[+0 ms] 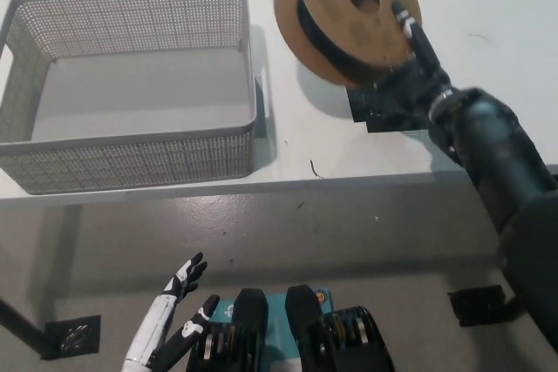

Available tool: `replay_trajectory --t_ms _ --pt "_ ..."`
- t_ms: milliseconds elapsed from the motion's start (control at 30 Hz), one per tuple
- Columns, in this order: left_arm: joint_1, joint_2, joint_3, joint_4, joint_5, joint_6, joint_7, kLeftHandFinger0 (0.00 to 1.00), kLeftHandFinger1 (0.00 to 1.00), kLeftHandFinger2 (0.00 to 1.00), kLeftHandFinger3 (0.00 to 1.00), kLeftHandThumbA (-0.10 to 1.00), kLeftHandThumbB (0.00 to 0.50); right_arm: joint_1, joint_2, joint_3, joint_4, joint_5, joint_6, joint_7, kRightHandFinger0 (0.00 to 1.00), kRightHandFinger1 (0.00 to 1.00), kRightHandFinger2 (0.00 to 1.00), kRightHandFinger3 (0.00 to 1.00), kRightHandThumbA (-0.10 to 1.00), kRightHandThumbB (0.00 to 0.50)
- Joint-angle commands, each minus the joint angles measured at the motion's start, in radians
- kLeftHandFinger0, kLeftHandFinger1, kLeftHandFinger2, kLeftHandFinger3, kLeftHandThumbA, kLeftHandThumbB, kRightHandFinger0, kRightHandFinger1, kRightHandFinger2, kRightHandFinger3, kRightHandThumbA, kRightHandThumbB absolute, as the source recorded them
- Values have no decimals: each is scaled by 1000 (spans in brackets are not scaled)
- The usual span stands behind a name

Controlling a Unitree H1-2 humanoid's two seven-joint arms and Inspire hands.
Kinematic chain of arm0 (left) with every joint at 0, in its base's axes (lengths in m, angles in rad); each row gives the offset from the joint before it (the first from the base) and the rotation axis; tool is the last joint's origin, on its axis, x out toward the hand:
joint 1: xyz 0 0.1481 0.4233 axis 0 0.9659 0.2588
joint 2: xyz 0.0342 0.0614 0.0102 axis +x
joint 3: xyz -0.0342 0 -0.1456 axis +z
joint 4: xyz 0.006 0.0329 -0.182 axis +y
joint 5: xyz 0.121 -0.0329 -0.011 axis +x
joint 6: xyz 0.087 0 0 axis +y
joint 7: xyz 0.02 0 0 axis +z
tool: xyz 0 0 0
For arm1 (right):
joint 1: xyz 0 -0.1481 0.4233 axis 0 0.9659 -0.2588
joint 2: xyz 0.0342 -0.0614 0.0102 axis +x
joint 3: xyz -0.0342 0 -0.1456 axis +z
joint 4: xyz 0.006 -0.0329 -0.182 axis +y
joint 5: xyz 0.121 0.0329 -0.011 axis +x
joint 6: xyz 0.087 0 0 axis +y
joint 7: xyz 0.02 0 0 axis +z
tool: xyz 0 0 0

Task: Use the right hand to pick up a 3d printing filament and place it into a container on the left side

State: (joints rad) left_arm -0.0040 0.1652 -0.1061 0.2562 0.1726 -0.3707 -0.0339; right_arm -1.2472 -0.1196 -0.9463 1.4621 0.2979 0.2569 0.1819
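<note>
A brown cardboard spool of black 3D printing filament (pixel 342 19) hangs tilted on edge above the white table (pixel 366 150), right of the basket. My black right hand (pixel 403 71) is shut on the spool from its lower right, one finger lying up across its face. A grey mesh basket (pixel 131 150) stands on the table's left half with nothing in it. My white left hand (pixel 174 302) rests low at the bottom left, below the table edge, fingers spread.
A small black piece (pixel 384 111) lies on the table under the raised spool. Thin dark strands (pixel 312 169) lie near the table's front edge. Below the table is grey floor with a black table foot (pixel 475 304).
</note>
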Motion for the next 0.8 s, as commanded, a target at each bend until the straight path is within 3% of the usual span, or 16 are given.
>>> replay_trajectory --t_ms 0,67,100,167,200,233,267,300,333,367,467,600,667,700,767 --pt "-15 16 1 -36 -8 -26 -16 1000 1000 1000 1000 818 119 -216 5 36 -52 96 6 54 0 112 618 1000 -100 54" --pt "-17 17 0 -33 -4 -25 -15 1000 1000 1000 1000 829 121 -245 16 49 -58 97 -5 45 0 114 630 960 -100 57" --pt "-18 18 1 -32 -6 -25 -16 1000 1000 1000 1000 828 125 -257 20 63 -60 90 -7 43 0 122 606 723 -100 66" --pt "-18 19 1 -37 -7 -23 -18 1000 1000 1000 1000 830 123 -289 32 108 -65 66 -18 48 0 117 572 610 -100 83" --pt "-18 20 1 -38 -6 -24 -18 1000 1000 1000 1000 831 123 -293 33 115 -65 65 -20 50 0 116 569 605 -100 84" --pt "-19 21 2 -35 -8 -27 -18 1000 1000 1000 1000 832 123 -300 37 129 -65 63 -27 51 0 125 591 940 -100 94" --pt "-18 22 2 -36 -9 -25 -20 1000 1000 1000 1000 835 124 -314 44 178 -66 30 -30 35 0 106 603 844 -100 95" --pt "-18 23 2 -36 -11 -26 -21 1000 1000 1000 1000 835 122 -319 47 205 -66 15 -37 40 0 102 605 814 -100 92" --pt "-17 23 1 -39 -11 -24 -22 1000 1000 1000 1000 835 119 -325 53 258 -68 -17 -52 50 0 101 598 825 -100 80" --pt "-17 25 1 -40 -11 -23 -24 1000 1000 1000 1000 834 116 -330 59 288 -68 -27 -60 41 0 111 611 1000 -100 85" --pt "-18 25 1 -41 -20 -21 -31 1000 1000 1000 1000 821 118 -347 102 359 -63 -34 -97 -32 0 154 671 1000 -100 120" --pt "-21 25 1 -37 -22 -23 -35 1000 1000 1000 1000 800 108 -363 148 464 -61 -72 -110 -86 0 253 814 1000 -100 117" --pt "-23 24 2 -37 -18 -21 -36 1000 1000 1000 1000 808 115 -367 177 536 -57 -109 -132 -114 0 273 808 1000 -100 124" --pt "-23 24 2 -40 -16 -17 -38 1000 1000 1000 1000 809 116 -367 196 565 -55 -123 -143 -137 28 333 851 1000 -100 157" --pt "-25 24 1 -41 -14 -16 -39 1000 1000 1000 1000 808 118 -365 229 631 -53 -155 -174 -180 47 400 835 1000 -100 163"
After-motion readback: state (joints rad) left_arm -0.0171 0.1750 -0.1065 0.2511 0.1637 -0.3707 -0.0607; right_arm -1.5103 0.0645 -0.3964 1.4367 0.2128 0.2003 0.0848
